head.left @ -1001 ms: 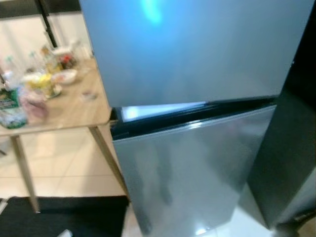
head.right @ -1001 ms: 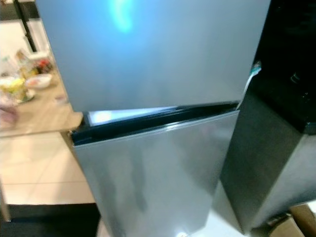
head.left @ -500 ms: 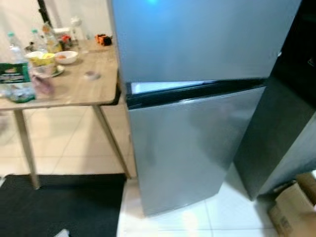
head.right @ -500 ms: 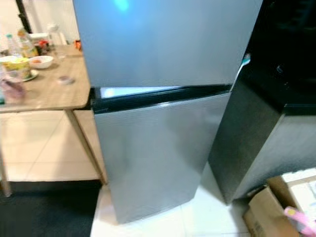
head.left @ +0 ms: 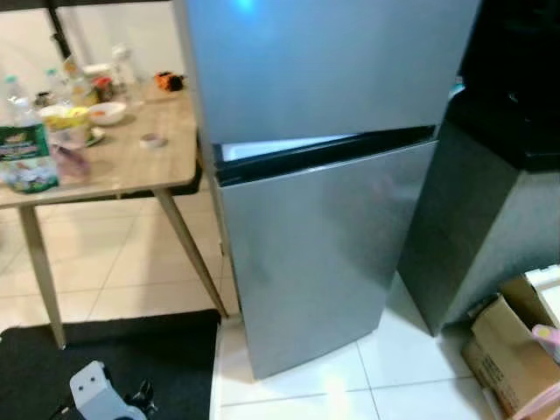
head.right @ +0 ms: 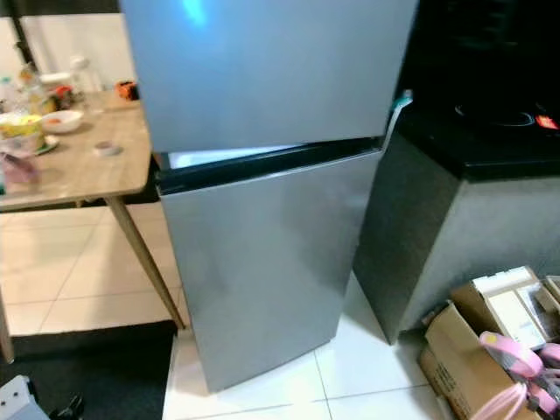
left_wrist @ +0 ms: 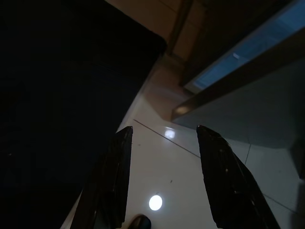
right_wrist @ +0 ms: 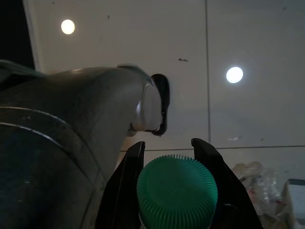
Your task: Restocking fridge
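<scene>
While the right claw (right_wrist: 164,157) pinches a green-capped bottle (right_wrist: 177,191), the fridge (head.left: 324,254) stands ajar at 12 o'clock; left claw (left_wrist: 164,176) agape, empty.

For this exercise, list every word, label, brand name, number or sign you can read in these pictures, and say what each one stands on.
No text can be read.
Green-labelled bottle on the wooden table: white print, too blurred to read.
Cardboard box on the floor by the fridge: top label too small to read.

No text, label or number is sharp enough to read
</scene>
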`<state>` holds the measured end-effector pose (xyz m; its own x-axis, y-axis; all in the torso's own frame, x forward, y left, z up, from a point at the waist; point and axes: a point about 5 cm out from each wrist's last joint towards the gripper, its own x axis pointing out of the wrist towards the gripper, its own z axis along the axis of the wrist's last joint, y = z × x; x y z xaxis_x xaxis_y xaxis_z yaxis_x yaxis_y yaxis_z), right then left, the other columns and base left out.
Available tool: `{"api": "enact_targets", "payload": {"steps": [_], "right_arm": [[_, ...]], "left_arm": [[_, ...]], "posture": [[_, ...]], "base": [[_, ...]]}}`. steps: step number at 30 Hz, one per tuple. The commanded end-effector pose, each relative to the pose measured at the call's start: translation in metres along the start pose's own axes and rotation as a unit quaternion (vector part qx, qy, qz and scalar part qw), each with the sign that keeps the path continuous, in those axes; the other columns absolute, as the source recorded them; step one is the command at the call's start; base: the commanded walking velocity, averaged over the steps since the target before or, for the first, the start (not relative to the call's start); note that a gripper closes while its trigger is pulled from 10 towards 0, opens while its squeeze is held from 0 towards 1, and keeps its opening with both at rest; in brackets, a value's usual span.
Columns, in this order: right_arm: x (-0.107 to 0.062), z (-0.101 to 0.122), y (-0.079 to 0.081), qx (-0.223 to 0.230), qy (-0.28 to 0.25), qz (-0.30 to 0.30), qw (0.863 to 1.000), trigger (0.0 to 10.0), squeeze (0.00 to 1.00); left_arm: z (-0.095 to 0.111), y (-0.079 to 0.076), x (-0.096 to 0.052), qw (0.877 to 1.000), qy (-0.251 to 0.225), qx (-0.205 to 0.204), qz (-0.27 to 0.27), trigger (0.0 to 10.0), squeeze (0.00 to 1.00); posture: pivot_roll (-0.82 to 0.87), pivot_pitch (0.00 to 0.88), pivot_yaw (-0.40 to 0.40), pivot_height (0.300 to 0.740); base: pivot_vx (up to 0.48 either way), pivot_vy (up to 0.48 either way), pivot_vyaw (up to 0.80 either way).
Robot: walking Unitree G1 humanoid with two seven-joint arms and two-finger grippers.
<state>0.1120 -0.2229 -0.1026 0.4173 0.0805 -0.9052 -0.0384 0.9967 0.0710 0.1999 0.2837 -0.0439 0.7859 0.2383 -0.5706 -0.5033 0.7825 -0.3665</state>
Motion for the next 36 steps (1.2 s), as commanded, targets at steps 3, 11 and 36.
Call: {"api": "enact_targets", "payload": {"steps": [3, 11, 36], "right_arm": [[-0.001, 0.002, -0.003, 0.000, -0.001, -0.004, 1.000, 10.0, 0.00], [-0.001, 0.000, -0.003, 0.000, 0.001, -0.004, 1.000, 10.0, 0.00], [-0.003, -0.012, -0.004, 0.002, 0.014, -0.008, 1.000, 10.0, 0.00]], "left_arm": [[-0.001, 0.002, -0.001, 1.000, 0.001, 0.003, 0.002, 10.0, 0.00], [-0.002, 0.003, -0.001, 1.000, 0.001, 0.007, 0.017, 10.0, 0.00], [0.207, -0.075, 0.007, 0.928, -0.353, -0.051, -0.106, 10.0, 0.00]], "posture": [[-0.09, 0.022, 0.021, 0.740], [-0.09, 0.024, 0.020, 0.740], [-0.09, 0.056, 0.020, 0.740]], "base": [[0.000, -0.436, 0.00], [0.000, -0.093, 0.00], [0.000, 0.000, 0.00]]}}
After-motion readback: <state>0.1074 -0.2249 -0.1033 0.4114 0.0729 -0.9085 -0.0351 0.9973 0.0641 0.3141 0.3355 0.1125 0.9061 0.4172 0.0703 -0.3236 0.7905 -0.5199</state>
